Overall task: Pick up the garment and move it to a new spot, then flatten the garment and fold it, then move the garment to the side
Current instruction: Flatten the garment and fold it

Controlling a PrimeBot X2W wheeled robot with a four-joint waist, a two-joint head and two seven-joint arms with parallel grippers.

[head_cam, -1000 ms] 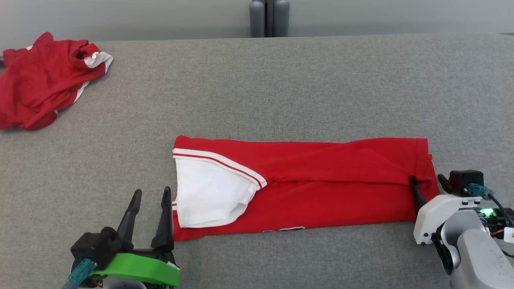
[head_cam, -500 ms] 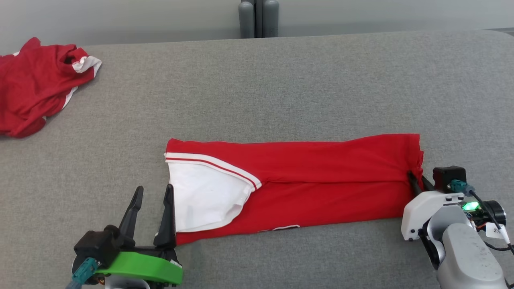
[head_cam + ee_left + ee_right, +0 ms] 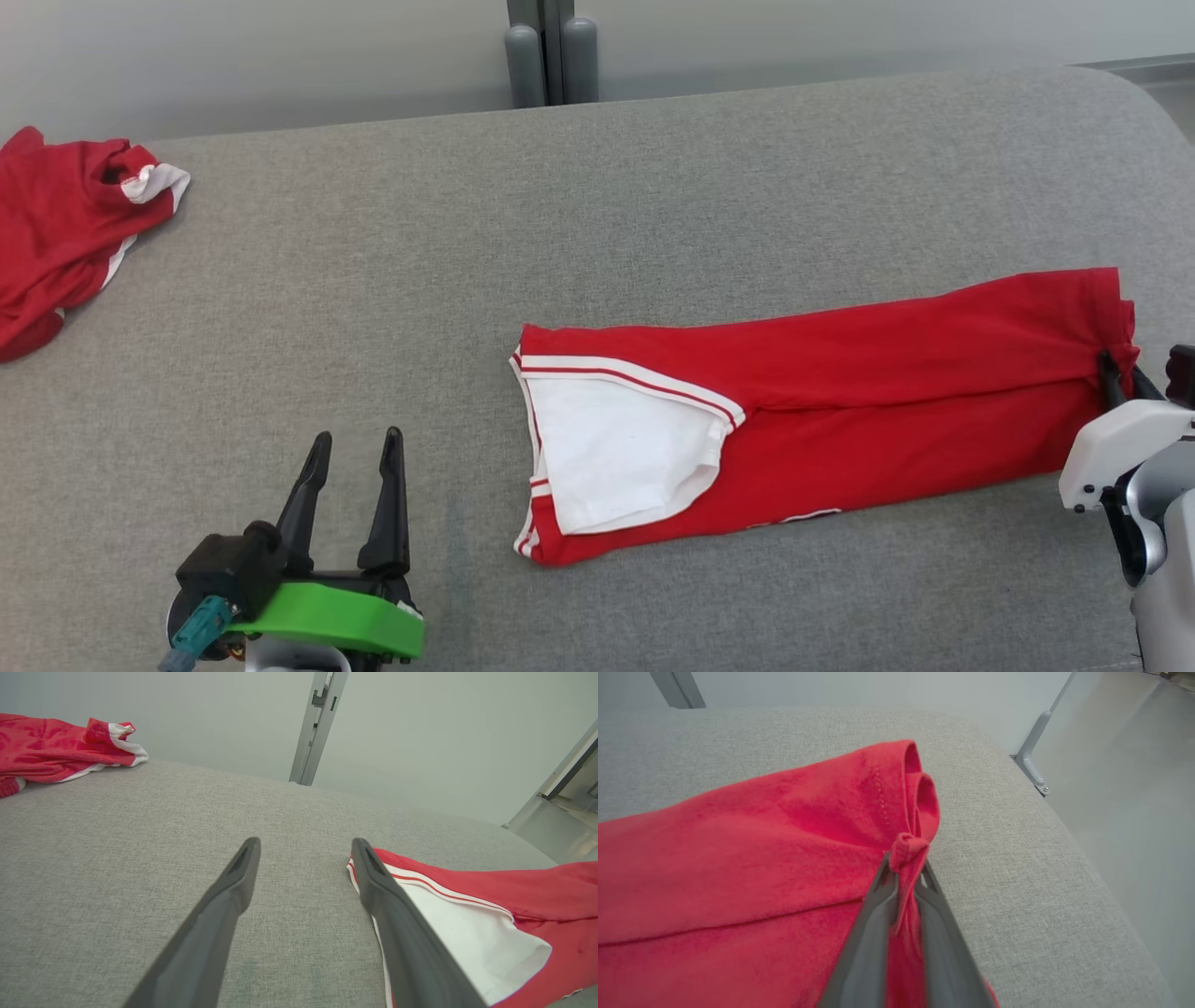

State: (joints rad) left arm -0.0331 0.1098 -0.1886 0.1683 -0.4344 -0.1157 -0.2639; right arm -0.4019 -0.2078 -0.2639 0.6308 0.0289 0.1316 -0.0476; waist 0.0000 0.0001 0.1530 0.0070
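**Spotter A:** Your garment point(image 3: 840, 420) lies folded into a long red band on the grey table point(image 3: 653, 205), right of the middle. Its white sleeve point(image 3: 616, 448) shows at the left end, and its right end is close to the table's rounded edge.

**Spotter B:** Your right gripper point(image 3: 906, 864) has hold of that right end. Its two fingers are pressed together on a small bunch of hem, about where the band's fold line meets the edge. That end is lifted off the table; the cloth further left rests flat.

**Spotter A:** Your left gripper point(image 3: 358, 435) is idle, jaws spread wide with nothing between them. It sits low over bare table, apart from the sleeve end.

**Spotter B:** I'd judge the lengthwise fold done. You are either at a last fold across or at the move to the side, and one pinch at one end doesn't tell me which.

**Spotter A:** If you drag it aside by that single pinch, go low and steady so the layers don't slide open. If you fold across, lift the end higher, carry it over toward the sleeve, and bring your left gripper in to pin the sleeve end first.

**Spotter B:** Leave the second red garment point(image 3: 65, 224), crumpled at the far left corner, alone.
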